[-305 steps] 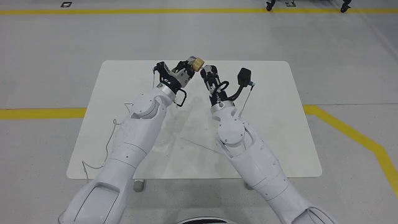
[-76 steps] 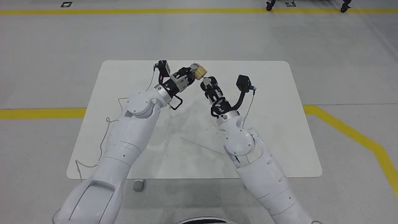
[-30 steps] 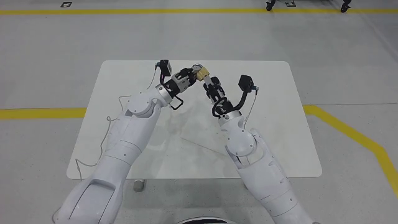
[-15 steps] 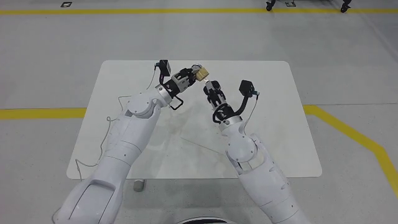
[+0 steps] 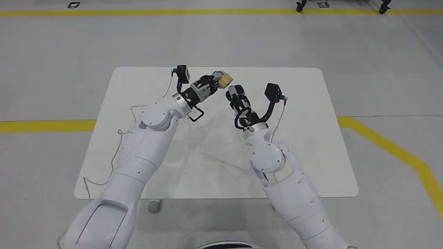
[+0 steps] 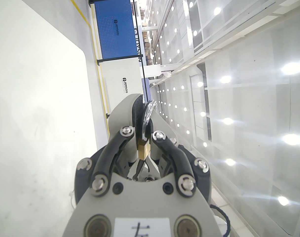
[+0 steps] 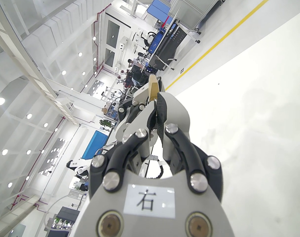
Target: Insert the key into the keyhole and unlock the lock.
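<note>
**Lock gripped in the left hand, with the right hand at its end**

The left hand is clamped on the brass lock, held above the far middle of the table. The right hand sits just beside it, pinched narrow, apparently on the key, which is hidden between its pads. I cannot tell whether the key's tip has reached the keyhole. The lock looks small, dense and rigid, and its smooth metal could twist under a push, so a firm grip across its flat sides suits it. The key, thin and stiff, is best pinched by its bow.
</note>
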Motion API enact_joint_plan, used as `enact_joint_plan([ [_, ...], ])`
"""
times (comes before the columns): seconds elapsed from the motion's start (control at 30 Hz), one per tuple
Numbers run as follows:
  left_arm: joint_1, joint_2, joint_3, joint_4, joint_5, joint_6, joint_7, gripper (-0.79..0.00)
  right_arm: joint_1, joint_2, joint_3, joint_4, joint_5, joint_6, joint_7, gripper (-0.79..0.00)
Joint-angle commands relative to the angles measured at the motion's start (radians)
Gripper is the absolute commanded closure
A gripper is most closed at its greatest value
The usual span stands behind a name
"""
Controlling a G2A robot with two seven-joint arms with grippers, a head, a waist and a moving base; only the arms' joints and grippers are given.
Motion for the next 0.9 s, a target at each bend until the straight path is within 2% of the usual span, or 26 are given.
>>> enact_joint_plan([
  [0.0,0.0,0.0,-0.001,-0.002,-0.001,-0.002,0.006,0.0,-0.008,0.001,0.003,-0.004,0.006,-0.007,0.001,-0.449],
  [0.03,-0.001,0.0,-0.002,-0.001,0.0,-0.003,0.011,0.0,-0.014,0.001,0.006,-0.008,0.011,-0.016,0.002,-0.745],
  [0.07,-0.001,0.0,-0.002,0.0,0.003,-0.003,0.021,0.0,-0.022,0.002,0.011,-0.013,0.021,-0.024,0.002,-0.785],
  [0.47,0.008,-0.002,-0.009,-0.01,0.003,-0.015,0.084,0.0,-0.04,0.003,0.023,-0.025,0.049,-0.044,0.003,-0.785],
  [0.53,0.029,-0.002,-0.012,-0.032,0.005,-0.045,0.113,0.0,-0.051,0.003,0.029,-0.037,0.132,-0.086,0.043,-0.785],
  [0.57,0.04,-0.003,-0.015,-0.037,-0.01,-0.056,0.118,0.0,-0.053,0.004,0.048,-0.034,0.182,-0.106,0.066,-0.757],
  [0.6,0.046,-0.004,-0.017,-0.041,-0.022,-0.064,0.117,0.0,-0.051,0.006,0.064,-0.027,0.208,-0.116,0.083,-0.542],
  [0.63,0.052,-0.005,-0.018,-0.044,-0.034,-0.075,0.114,0.0,-0.049,0.007,0.074,-0.022,0.232,-0.125,0.105,-0.425],
  [0.67,0.057,-0.005,-0.019,-0.045,-0.044,-0.085,0.111,0.0,-0.047,0.009,0.081,-0.018,0.245,-0.13,0.123,-0.376],
  [0.8,0.07,-0.007,-0.023,-0.054,-0.083,-0.108,0.086,0.0,-0.048,0.014,0.095,-0.025,0.287,-0.149,0.198,-0.351],
  [0.87,0.073,-0.008,-0.026,-0.055,-0.099,-0.105,0.079,0.0,-0.047,0.017,0.096,-0.029,0.33,-0.166,0.255,-0.311],
])
